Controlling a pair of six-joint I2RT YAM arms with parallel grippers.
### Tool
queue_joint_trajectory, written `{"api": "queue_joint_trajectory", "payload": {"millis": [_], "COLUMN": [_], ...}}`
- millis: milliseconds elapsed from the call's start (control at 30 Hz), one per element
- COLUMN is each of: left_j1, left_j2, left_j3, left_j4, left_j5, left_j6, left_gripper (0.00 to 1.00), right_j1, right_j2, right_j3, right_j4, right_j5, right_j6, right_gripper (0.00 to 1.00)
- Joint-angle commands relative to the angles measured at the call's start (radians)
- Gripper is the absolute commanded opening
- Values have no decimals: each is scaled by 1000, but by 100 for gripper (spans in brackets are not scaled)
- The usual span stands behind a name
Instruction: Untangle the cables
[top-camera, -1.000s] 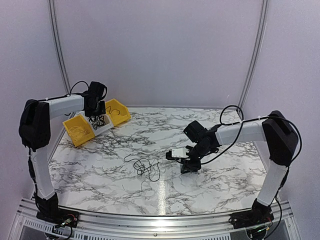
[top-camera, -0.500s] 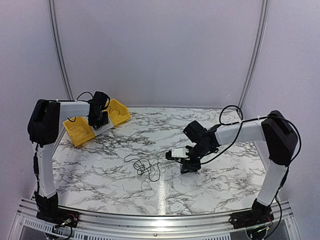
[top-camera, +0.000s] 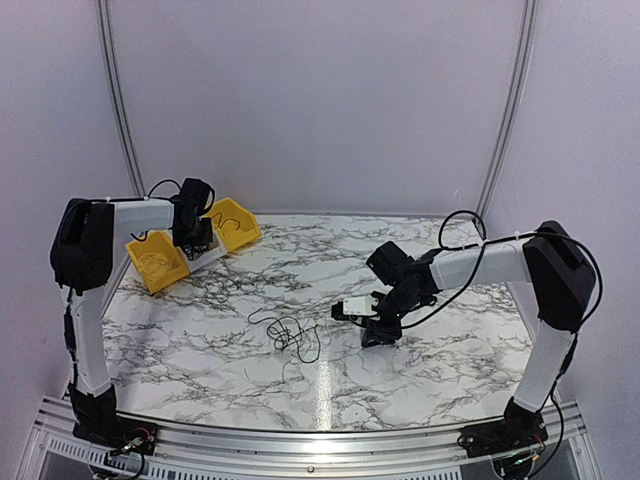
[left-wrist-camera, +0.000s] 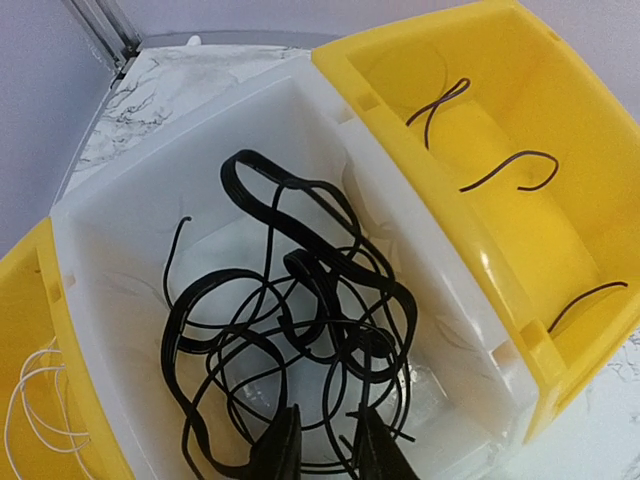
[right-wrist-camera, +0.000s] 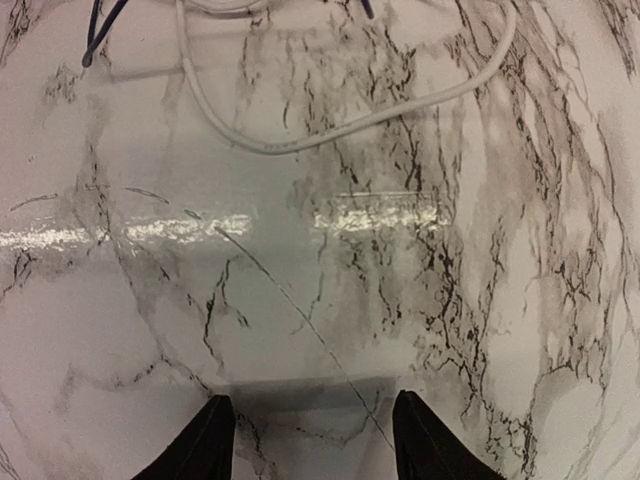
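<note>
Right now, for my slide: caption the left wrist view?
Left gripper hovers over tangled black cables in the white bin.

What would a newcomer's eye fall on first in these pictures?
First, the tangle of black cables heaped in the white bin between two yellow bins, with the left gripper poised right over it. Then the smaller knot of thin black cables lying on the marble table, beside the open right gripper.

Cables (top-camera: 289, 333): thin black wires, loosely knotted in overlapping loops, flat on the marble table (top-camera: 180, 340) near its middle (one strand trails left). More black cords (left-wrist-camera: 300, 330) lie heaped in the white bin (left-wrist-camera: 110, 230).
</note>
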Motion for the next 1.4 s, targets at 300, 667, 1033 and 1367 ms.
{"api": "queue_joint_trajectory", "payload": {"millis": [300,667,1033,1367], "left_j1": [6,6,-295,-587], "left_j2": [-179,-230,-559,-727], "left_j3": [-35,-56,-255,-571], "left_j4": [8,26,201,289], "left_j5": [100,195,190,48], "left_j6": [-12,35,259,123], "left_gripper": [30,34,36,99], "right_j1": [8,7,8,5], "right_j2": [6,-9,-130,-127], "right_j3": [37,38,48,58], "right_j4": [-12,-15,45,98], "right_j5": [-1,-4,-75,-90], "right_j6": [-2,2,90,176], "right_gripper": [55,55,55,54]}}
